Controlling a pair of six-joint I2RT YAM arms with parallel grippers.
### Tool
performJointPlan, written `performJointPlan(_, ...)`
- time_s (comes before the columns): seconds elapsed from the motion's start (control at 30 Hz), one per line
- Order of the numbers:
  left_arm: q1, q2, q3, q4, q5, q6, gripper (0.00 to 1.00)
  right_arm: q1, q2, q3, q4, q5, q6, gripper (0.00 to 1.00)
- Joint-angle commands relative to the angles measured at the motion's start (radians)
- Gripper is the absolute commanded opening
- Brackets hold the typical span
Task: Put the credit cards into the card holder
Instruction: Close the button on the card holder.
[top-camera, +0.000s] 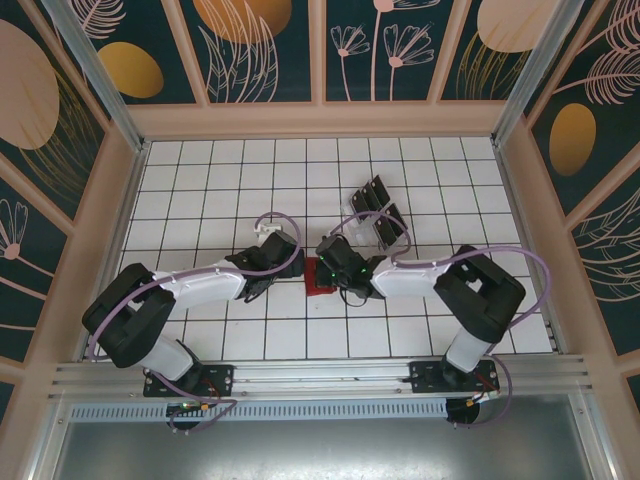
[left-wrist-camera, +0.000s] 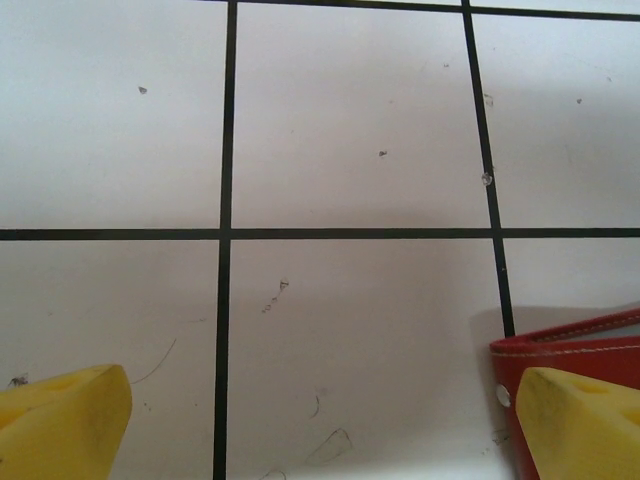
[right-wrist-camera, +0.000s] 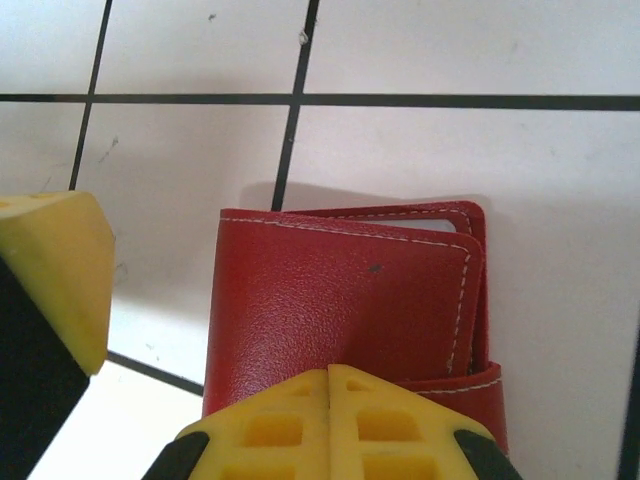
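Tightly shut, the right gripper (right-wrist-camera: 330, 375) has its two yellow fingers pressed pad to pad with nothing visible between them. The tips are poised over one edge of the card holder (right-wrist-camera: 340, 310); whether they bear down on the leather cannot be told. The left gripper (left-wrist-camera: 320, 430) is spread wide and empty, one finger low over the bare table (left-wrist-camera: 350, 130), the other at a corner of the card holder, beside or just over it.

Between the two arms, mid-table, the card holder lies flat and folded. Its red flap is closed over a lower leaf, and a grey sliver of lining shows along one edge. The credit cards (top-camera: 378, 208) stand well apart from it, farther back and to the right, as a short row of thin black rectangles leaning on edge. None appears to be in the holder or in a jaw.

The holder looks light and soft, so it will probably slide on the smooth tile and its flap may spring shut. One gripper should pin the lower leaf while the other lifts the flap at its free, stitched, round-cornered edge. The cards look stiff, slick and very thin. They are best pinched across the faces at the raised upper edge, since a card lying flat on the tile would be hard to lift.
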Motion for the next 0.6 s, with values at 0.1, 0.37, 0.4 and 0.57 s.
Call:
performJointPlan(0.1, 0.006, -0.014, -0.004, 0.018, 0.046, 0.078, 0.98, -0.043, -0.101, -0.034, -0.024, -0.074, 0.008, 0.0)
performJointPlan(0.37, 0.003, -0.022, -0.042, 0.066, 0.146, 0.115, 0.99, -0.058, -0.117, -0.05, -0.021, -0.099, 0.017, 0.0)
performJointPlan(0.4, 0.001, -0.026, -0.049, 0.074, 0.154, 0.115, 0.99, -0.059, -0.116, -0.052, -0.018, -0.099, 0.018, 0.0)
performJointPlan(0.57, -0.013, -0.032, -0.068, 0.091, 0.166, 0.117, 0.99, -0.065, -0.101, -0.072, 0.001, -0.11, 0.021, 0.0)
